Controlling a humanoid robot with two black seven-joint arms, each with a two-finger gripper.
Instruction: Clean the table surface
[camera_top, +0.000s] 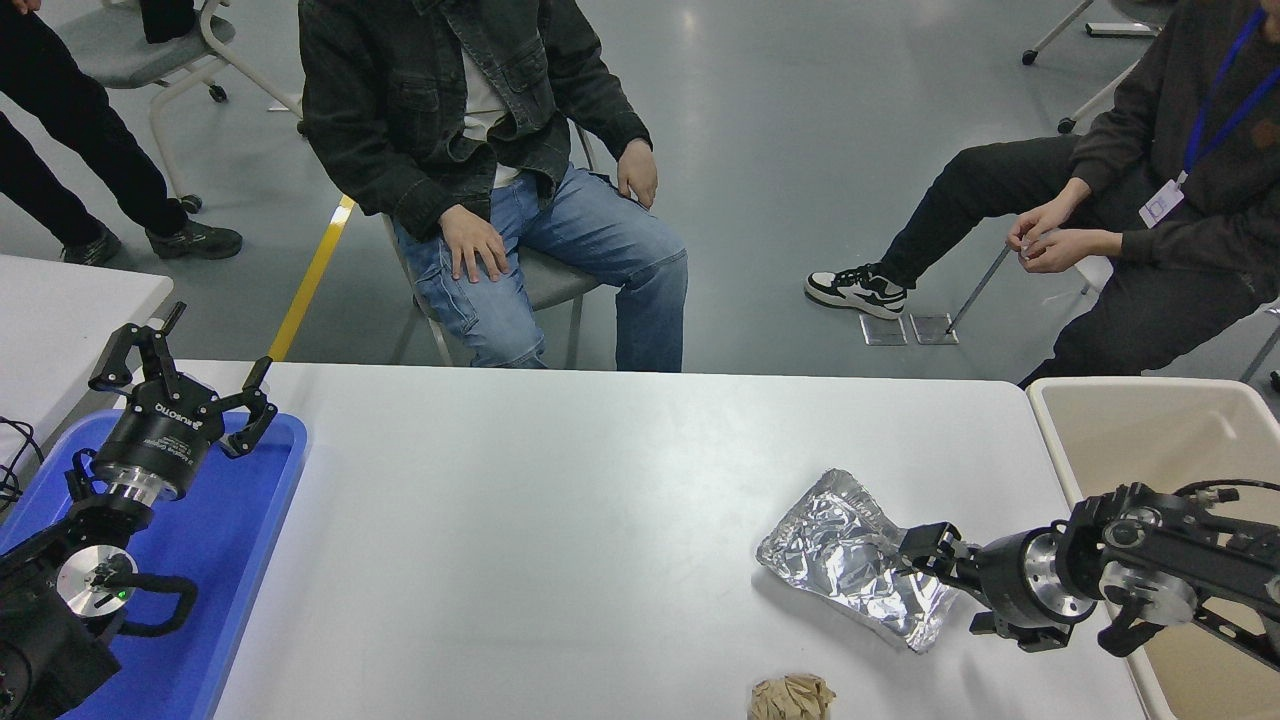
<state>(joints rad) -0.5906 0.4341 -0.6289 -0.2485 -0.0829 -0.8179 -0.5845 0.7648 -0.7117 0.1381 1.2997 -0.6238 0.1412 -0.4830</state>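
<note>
Overhead, head view only. One table surface (560, 520) fills the lower middle of the view. On it: one crumpled foil bag (850, 560), right of centre; one wad of brown paper (792, 697) at the near edge, just below the foil bag. One blue tray (230, 560) overhangs the table's left end; one beige bin (1150, 430) stands against its right end. Left gripper (185, 385) hangs over the tray's far corner, fingers spread wide, holding nothing. Right gripper (935, 560) reaches from over the bin and meets the foil bag's right edge; fingers partly hidden against the foil, cannot tell whether they grip. Two people sit beyond the table's far side; a third stands far left.
</note>
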